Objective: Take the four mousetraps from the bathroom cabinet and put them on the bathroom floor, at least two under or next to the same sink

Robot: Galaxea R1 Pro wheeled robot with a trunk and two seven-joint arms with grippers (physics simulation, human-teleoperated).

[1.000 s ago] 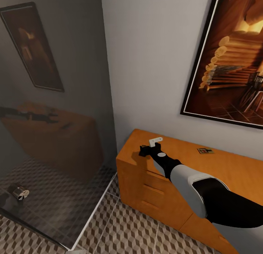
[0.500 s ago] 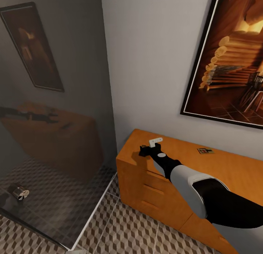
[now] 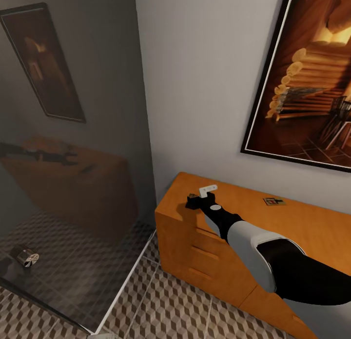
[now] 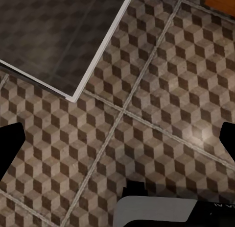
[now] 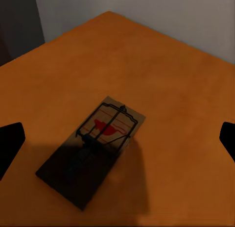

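A robot's right arm reaches forward over an orange-brown wooden cabinet [image 3: 302, 222] standing against a pale wall; the right gripper [image 3: 194, 200] hangs above the cabinet's top near its left end; in the right wrist view its dark fingertips [image 5: 11, 143] sit wide apart at the two edges of the picture, holding nothing; between them a mousetrap [image 5: 93, 148] lies flat on the wood, its far half lit, showing a red mark and dark wire, its near half in the gripper's shadow; a second mousetrap [image 3: 273, 201] lies flat on the cabinet top further right, near the wall, well apart from the gripper; a framed picture [image 3: 312, 80] in warm browns hangs above the cabinet; to the left stands a dark glass panel [image 3: 68, 149] reflecting the cabinet; the left gripper [image 4: 117, 138] points down at the floor [image 4: 161, 114], tiled in a brown and beige cube pattern, its fingertips spread wide with nothing between them.
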